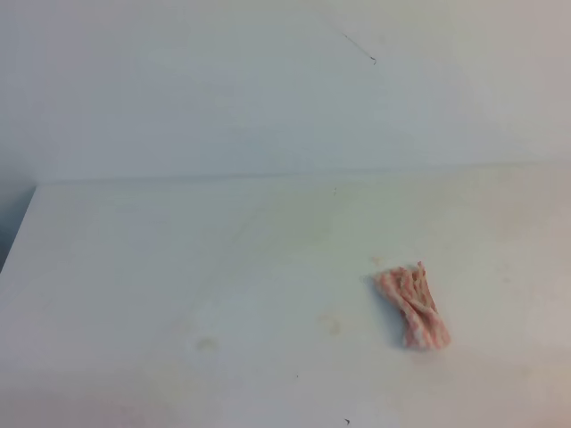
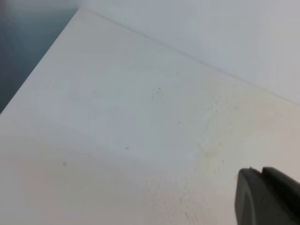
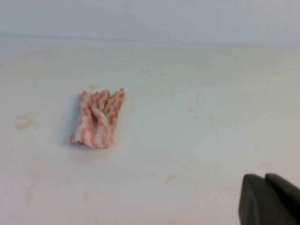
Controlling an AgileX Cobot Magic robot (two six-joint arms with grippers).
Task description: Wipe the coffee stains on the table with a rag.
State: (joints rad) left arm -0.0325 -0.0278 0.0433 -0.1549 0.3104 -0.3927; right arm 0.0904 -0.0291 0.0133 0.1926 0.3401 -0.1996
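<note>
Rag (image 1: 412,306) lies bunched, lower right of table (image 1: 161,267), untouched. Right gripper (image 3: 269,199) fingers together; left gripper (image 2: 267,197) state unclear. Puddle possibly absent; only faint smudges (image 1: 332,325). Risk: wiping wrong marks.

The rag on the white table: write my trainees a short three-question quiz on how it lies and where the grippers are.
1. True or false: the rag is spread out flat on the table.
2. In the exterior high view the rag lies: A) left of the middle; B) right of the middle; C) against the table's far edge.
3. In the right wrist view, does the right gripper touch the rag?

Key: 1 false, it is bunched and wrinkled. 2 B. 3 No, the gripper is at the lower right, apart from the rag, with its fingers together.
</note>
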